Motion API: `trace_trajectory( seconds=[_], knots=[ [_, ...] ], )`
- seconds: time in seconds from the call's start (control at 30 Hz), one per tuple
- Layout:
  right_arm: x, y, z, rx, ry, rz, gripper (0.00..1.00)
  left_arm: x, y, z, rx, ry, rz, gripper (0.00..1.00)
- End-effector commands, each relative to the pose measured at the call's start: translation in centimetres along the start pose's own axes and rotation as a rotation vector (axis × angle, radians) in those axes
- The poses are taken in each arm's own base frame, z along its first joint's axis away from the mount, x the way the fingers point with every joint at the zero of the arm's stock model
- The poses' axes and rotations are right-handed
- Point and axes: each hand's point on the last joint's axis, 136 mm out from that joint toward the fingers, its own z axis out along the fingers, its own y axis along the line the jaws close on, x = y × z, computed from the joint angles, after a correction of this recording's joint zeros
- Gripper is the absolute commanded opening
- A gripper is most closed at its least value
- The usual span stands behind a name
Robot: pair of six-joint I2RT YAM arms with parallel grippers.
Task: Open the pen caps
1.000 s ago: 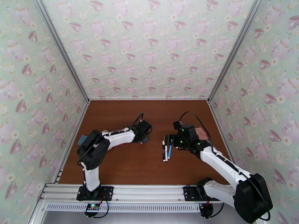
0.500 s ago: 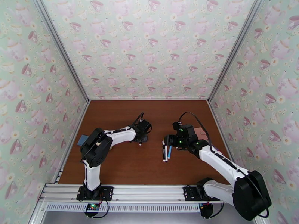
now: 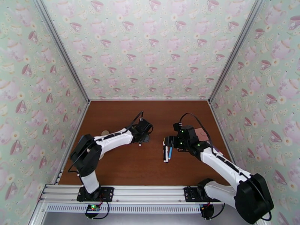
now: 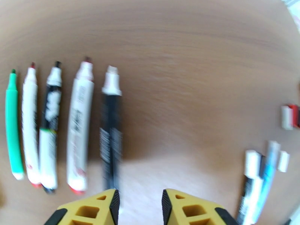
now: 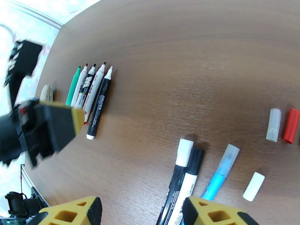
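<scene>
Quick update from my end. Over the last second the left arm's elbow swings out toward the side wall. In the top view a white pen butt now pokes out from under the left gripper, which was already showing a moment ago. I read that as the black pen being let go, so that one's done.

In the left wrist view the yellow fingers are spread with nothing between them. The black pen lies flat on the table just left of the gap.

That makes a row of five uncapped pens. The green pen is far left, then three mostly white pens, then the black one. They lie side by side with long axes parallel, bare tips pointing away from the wrist camera and butts toward the fingers.

Further right, three more pens lie together right under the right gripper, cap ends pointing away from it. They look capped to me. That gripper hasn't budged, and its fingers are spread wide and empty. Off to their right sit a loose clear cap, a red cap and a white cap.

My guess is five done, three to go.
</scene>
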Motion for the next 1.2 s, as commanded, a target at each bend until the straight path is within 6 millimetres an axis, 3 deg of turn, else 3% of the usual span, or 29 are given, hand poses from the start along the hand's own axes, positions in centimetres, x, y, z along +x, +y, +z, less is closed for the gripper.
trace_trajectory(
  seconds=[0.0,0.33,0.6,1.0,1.17],
  knots=[
    [1.0,-0.3,-0.5,0.008,0.006,0.017,0.63,2.7,-2.1,-0.5,0.09,0.059,-0.089,0.37],
    [4.3,-1.6,-2.4,0.064,0.085,0.063,0.68,6.9,-9.2,0.3,0.24,0.12,-0.123,0.4],
    [5.6,-2.4,-2.9,0.086,0.089,0.078,0.68,8.5,-11.8,2.5,0.272,0.186,-0.104,0.38],
    [5.4,-2.4,-2.4,0.09,0.096,0.073,0.68,10.0,-11.9,4.5,0.241,0.245,-0.077,0.38],
    [5.4,-2.5,-2.2,0.09,0.099,0.075,0.68,9.9,-9.9,4.8,0.13,0.241,-0.037,0.34]
  ],
)
